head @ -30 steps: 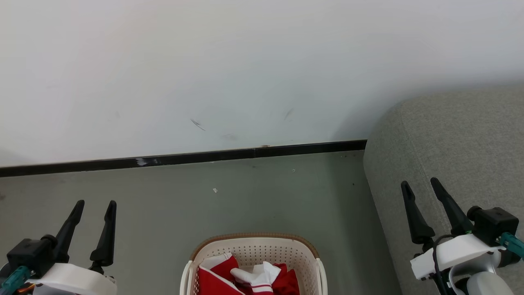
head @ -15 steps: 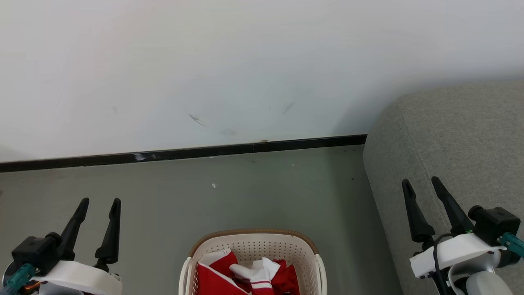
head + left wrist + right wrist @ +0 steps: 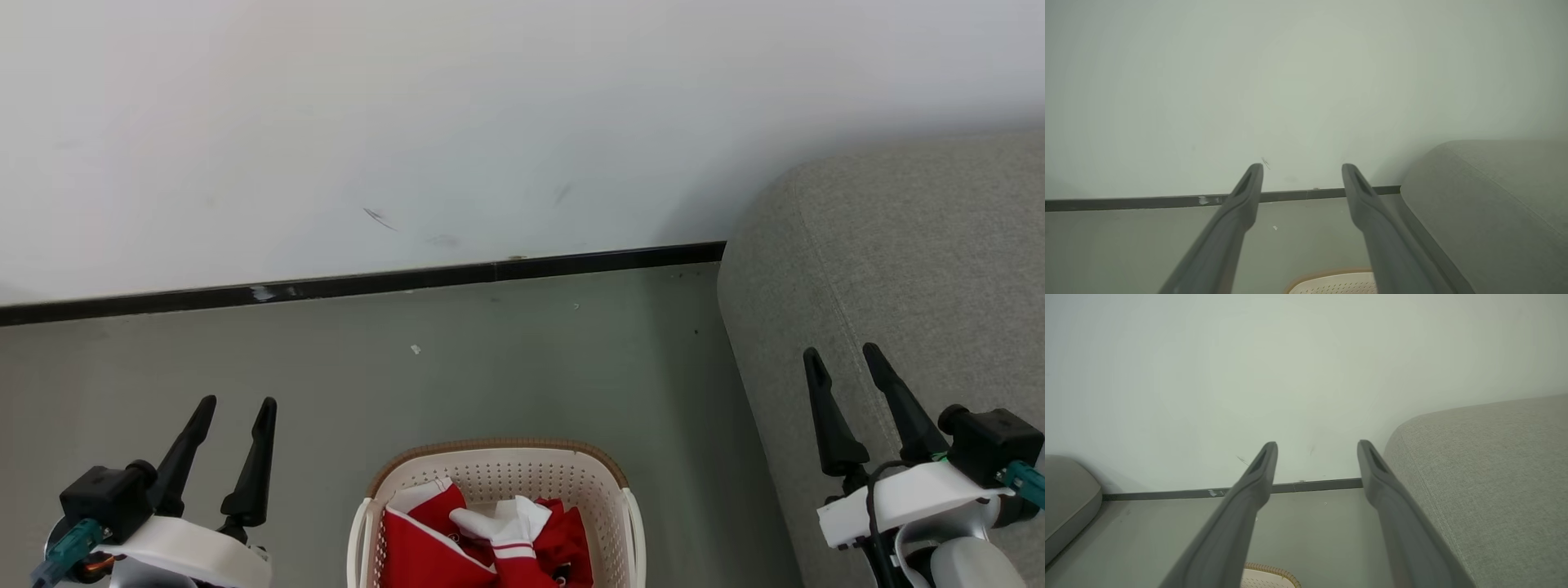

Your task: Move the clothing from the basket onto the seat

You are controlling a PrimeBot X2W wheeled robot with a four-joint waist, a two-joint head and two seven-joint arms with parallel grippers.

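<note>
- Red soft fabric clothing (image 3: 490, 547) with white panels lies heaped inside cream perforated plastic basket (image 3: 498, 482), brown-rimmed.
- Large grey upholstered seat (image 3: 898, 261) stands apart, right of basket.
- Both released, empty: left claw (image 3: 237, 402), right claw (image 3: 841, 351).

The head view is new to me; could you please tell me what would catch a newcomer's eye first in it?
The red and white clothing stands out at once, heaped in the cream basket at the bottom centre on the grey-green floor. Next comes the big grey seat filling the right side. The left gripper at lower left and the right gripper at lower right both stand open and empty.
</note>
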